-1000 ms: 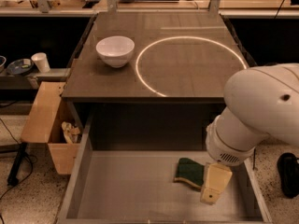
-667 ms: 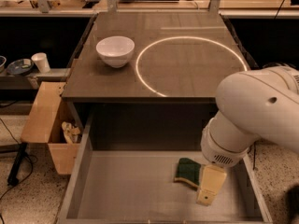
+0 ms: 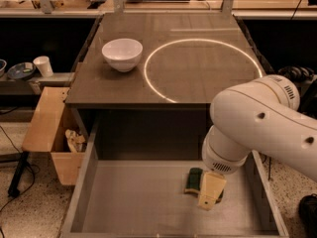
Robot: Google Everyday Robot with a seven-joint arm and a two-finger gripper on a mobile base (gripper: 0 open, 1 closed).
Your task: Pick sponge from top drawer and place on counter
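gripper (image 3: 211, 194) further left, over sponge (image 3: 193, 180) right edge

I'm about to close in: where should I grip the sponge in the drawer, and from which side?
I'd grip the sponge across its short width, on the thin side edges, coming straight down from above. It lies flat on the top drawer floor, green face up, so only those edges oppose each other. The gripper hangs over its right end.

White arm (image 3: 262, 123) bends in from the right — end effector (image 3: 210, 195) hangs low, pointing down.
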